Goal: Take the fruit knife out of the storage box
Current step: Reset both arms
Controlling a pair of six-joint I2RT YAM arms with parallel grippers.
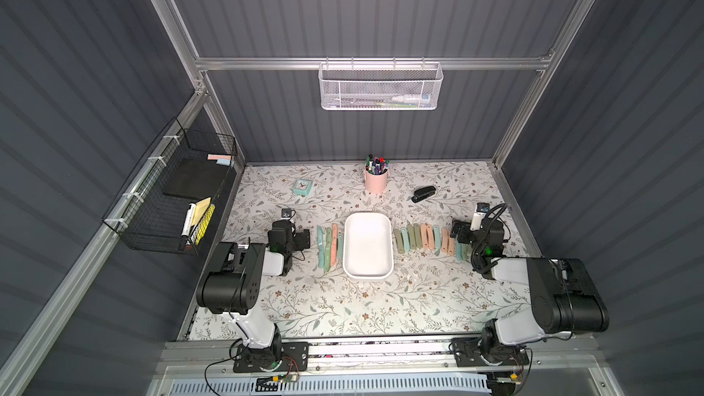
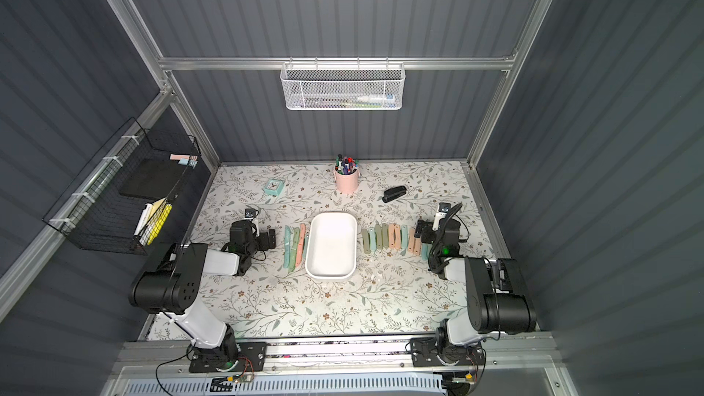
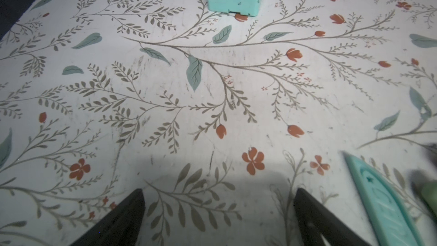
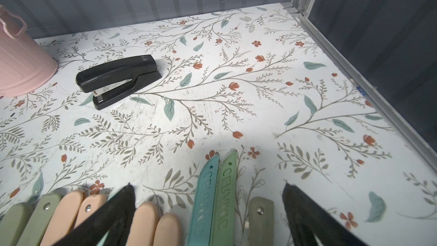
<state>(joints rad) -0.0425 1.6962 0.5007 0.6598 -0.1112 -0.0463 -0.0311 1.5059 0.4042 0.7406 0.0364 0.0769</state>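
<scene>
Floral tabletop point(image 1: 343, 306), storage box point(image 1: 368, 245) between left hand point(image 1: 306, 239) and right hand point(image 1: 456, 231), both spread, empty

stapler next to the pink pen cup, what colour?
The stapler is black; it shows best in the right wrist view.

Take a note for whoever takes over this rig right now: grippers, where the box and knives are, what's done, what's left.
Left gripper: jaws open, empty.
Right gripper: jaws open, empty, by the right knife row.
Storage box: mid-table, looks empty in both top views, between that row and the left knife row.
Done: no knife inside.
Left: nothing visible.
</scene>
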